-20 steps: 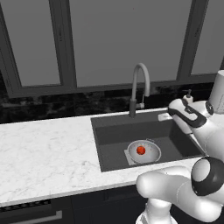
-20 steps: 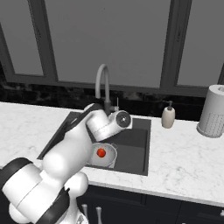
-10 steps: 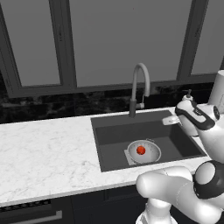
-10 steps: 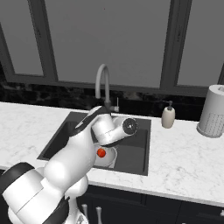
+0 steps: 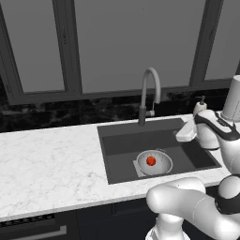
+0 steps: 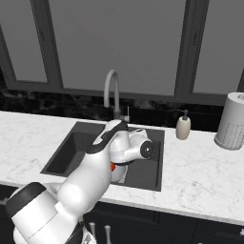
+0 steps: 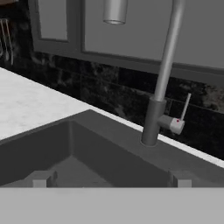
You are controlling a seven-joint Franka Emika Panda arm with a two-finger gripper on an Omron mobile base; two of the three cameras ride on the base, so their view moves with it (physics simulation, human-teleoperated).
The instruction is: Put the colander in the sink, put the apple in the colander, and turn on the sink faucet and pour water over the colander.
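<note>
- Because the arm [image 6: 102,164] rises straight in front of the right base camera, it hides most of the colander [image 5: 154,162] there, and only a sliver of the red apple [image 6: 113,167] peeks out beside the white wrist.
- In the left base view the colander sits on the floor of the sink [image 5: 122,150], over the lighter square, with the apple [image 5: 151,161] resting inside it; the holes in the metal are too small to make out.
- The gripper [image 7: 109,180] shows best in the hand view, where just the two finger tips [image 7: 40,178] poke up at the bottom edge, wide apart, with nothing between them and nothing touching them; it is released and empty.
- From the left base view the hand seems to hang over the right part of the sink, above and apart from the colander, though the fingers themselves are hard to pick out there.
- The hand camera looks across the basin at the faucet [image 7: 162,83]: its upright pipe, its spout end cut off at the top edge, and its thin side lever [image 7: 182,114] standing upright; no water is seen running.
- Compared with a second ago, the hand has swung further right and its white wrist now turns more toward the faucet; colander and apple lie where they were.
- A soap bottle [image 6: 183,127] and a paper towel roll [image 6: 231,121] stand on the counter [image 6: 200,167] right of the sink.
</note>
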